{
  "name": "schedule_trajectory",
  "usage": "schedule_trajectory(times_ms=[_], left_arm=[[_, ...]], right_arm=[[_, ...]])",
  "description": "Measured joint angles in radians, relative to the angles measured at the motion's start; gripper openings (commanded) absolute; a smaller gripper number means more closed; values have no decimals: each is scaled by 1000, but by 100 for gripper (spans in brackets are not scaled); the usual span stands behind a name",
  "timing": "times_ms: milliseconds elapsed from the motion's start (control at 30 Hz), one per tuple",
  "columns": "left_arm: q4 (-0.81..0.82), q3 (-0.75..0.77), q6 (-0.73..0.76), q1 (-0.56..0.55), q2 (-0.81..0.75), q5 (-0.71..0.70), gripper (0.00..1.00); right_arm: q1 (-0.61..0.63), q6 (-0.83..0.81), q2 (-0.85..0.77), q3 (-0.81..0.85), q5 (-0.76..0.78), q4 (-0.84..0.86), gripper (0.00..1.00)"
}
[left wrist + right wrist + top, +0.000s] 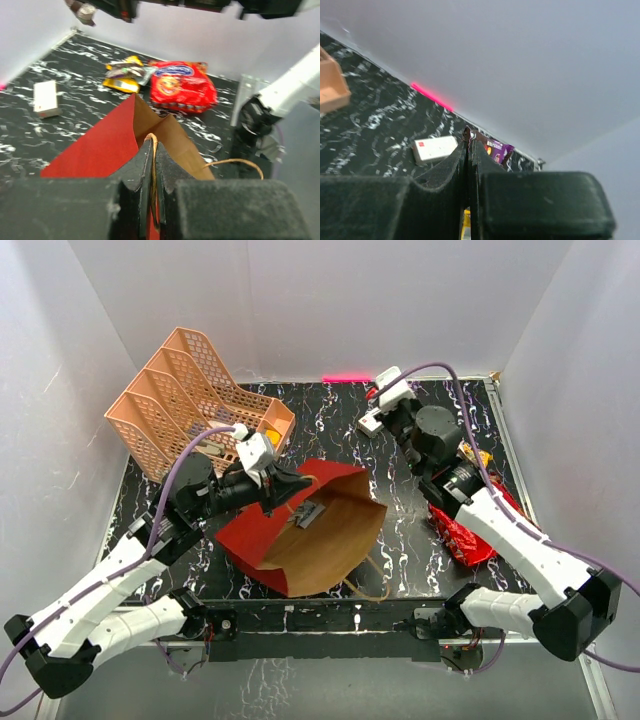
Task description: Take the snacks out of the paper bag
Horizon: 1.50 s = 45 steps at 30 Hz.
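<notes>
The paper bag point(310, 535), dark red outside and kraft brown inside, lies tilted with its mouth toward the near edge. My left gripper point(152, 146) is shut on its rim and cord handle. The other handle point(240, 162) hangs loose. A shiny red cookie packet point(182, 87) lies on the table to the right, partly under my right arm point(500, 525). Yellow and dark wrappers point(125, 75) lie beside it. My right gripper point(470, 142) is raised toward the back wall, shut on the edge of a dark brown and purple wrapper point(495, 147).
A peach lattice file tray point(190, 405) stands at the back left, close to my left arm. A small white box point(435, 149) lies on the black marbled table near the back wall. White walls close in three sides.
</notes>
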Motion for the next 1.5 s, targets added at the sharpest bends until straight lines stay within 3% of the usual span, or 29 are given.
schedule_trajectory(times_ms=[267, 600, 667, 733, 800, 933, 1067, 1300, 1500], left_arm=[[3, -66, -130, 0, -54, 198, 1], [-19, -82, -153, 0, -123, 171, 1], [-21, -82, -152, 0, -123, 161, 1], [-24, -82, -152, 0, -123, 151, 1], [-27, -82, -151, 0, -125, 141, 1], [-32, -82, -147, 0, -129, 126, 1], [-36, -82, -139, 0, -129, 110, 1], [-34, -84, -132, 0, -140, 64, 1], [-50, -84, -121, 0, -157, 15, 1]], right_arm=[[-209, 56, 145, -183, -10, 51, 8], [-244, 82, 451, -306, 20, 72, 9], [-244, 84, 494, -306, 29, 82, 21], [-244, 95, 512, -306, 27, 74, 51], [-244, 120, 509, -305, 16, 50, 70], [-244, 158, 397, -302, -53, -47, 82], [-244, 172, 125, -289, -207, -106, 86], [-246, 154, -321, -402, -654, -10, 87], [-246, 132, -465, -497, -1033, -34, 88]])
